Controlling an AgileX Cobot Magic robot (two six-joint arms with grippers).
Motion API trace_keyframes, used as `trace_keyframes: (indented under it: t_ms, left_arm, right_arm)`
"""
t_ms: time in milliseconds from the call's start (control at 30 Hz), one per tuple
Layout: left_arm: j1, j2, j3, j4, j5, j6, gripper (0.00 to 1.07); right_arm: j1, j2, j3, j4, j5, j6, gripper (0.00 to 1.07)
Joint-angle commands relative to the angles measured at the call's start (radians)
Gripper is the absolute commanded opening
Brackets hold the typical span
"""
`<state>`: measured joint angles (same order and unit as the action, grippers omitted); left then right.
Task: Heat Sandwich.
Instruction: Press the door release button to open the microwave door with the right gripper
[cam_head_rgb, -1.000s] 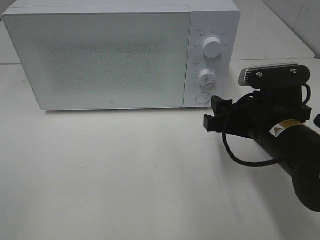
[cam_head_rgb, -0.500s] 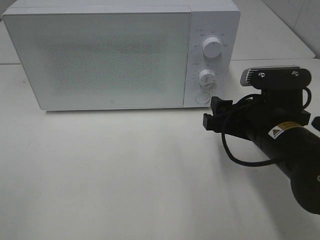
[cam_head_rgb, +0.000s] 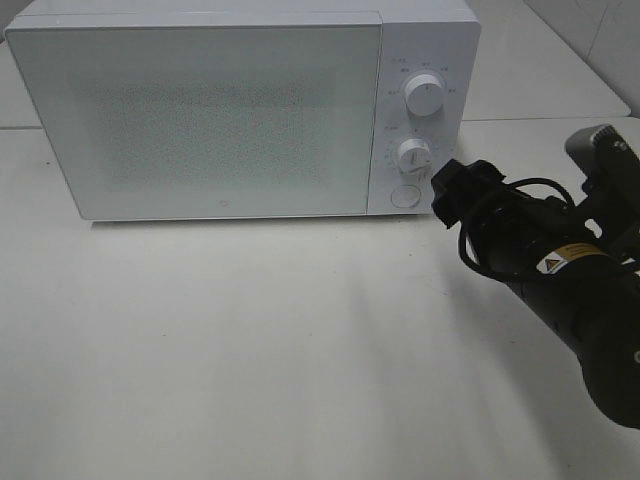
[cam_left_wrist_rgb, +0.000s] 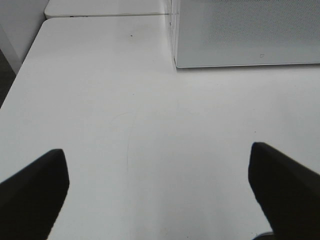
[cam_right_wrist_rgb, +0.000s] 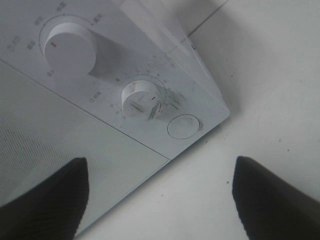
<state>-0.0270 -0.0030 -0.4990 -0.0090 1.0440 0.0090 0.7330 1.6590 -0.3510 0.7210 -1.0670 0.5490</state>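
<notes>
The sandwich is out of view. The white microwave (cam_head_rgb: 200, 120) stands at the back of the table with its door shut. My right gripper (cam_head_rgb: 447, 190) hovers just right of the control panel, level with the lower knob (cam_head_rgb: 412, 155) and the round button (cam_head_rgb: 404, 195). In the right wrist view this gripper (cam_right_wrist_rgb: 160, 200) is open and empty, its dark fingers (cam_right_wrist_rgb: 45, 200) framing the lower knob (cam_right_wrist_rgb: 141, 98) and the button (cam_right_wrist_rgb: 183, 126). My left gripper (cam_left_wrist_rgb: 159, 195) is open over bare table, with the microwave's corner (cam_left_wrist_rgb: 250, 30) ahead of it.
The upper knob (cam_head_rgb: 425, 97) sits above the lower one on the panel. A white table (cam_head_rgb: 250, 340) spreads in front of the microwave. A second table surface (cam_head_rgb: 560, 70) lies behind on the right. A black cable (cam_head_rgb: 480, 262) loops off the right arm.
The right arm has rolled about its wrist and pushed up toward the microwave's control panel; its camera bracket has swung out to the right. The gripper stays open.
</notes>
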Motion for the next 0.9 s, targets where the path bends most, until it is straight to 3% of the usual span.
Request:
trace_keyframes:
  t_ms: [33,300,500,633,700,733,900]
  left_arm:
    - [0.004,-0.024,0.004,0.004,-0.008,0.001,0.92]
    - [0.004,-0.024,0.004,0.004,-0.008,0.001,0.92]
    - [0.004,-0.024,0.004,0.004,-0.008,0.001,0.92]
    - [0.004,-0.024,0.004,0.004,-0.008,0.001,0.92]
    - [0.004,-0.024,0.004,0.004,-0.008,0.001,0.92]
    - [0.004,-0.024,0.004,0.004,-0.008,0.001,0.92]
    - [0.004,-0.024,0.004,0.004,-0.008,0.001,0.92]
  right_arm:
    - [0.005,-0.004,0.000,-0.001,-0.002,0.206,0.76]
    - [0.005,-0.004,0.000,-0.001,0.001,0.487,0.75]
    - [0.005,-0.004,0.000,-0.001,0.009,0.636,0.68]
    - [0.005,-0.004,0.000,-0.001,0.009,0.710,0.56]
    - [0.005,-0.004,0.000,-0.001,0.009,0.742,0.45]
    - [0.005,-0.004,0.000,-0.001,0.009,0.742,0.45]
    - [0.005,-0.004,0.000,-0.001,0.019,0.789,0.19]
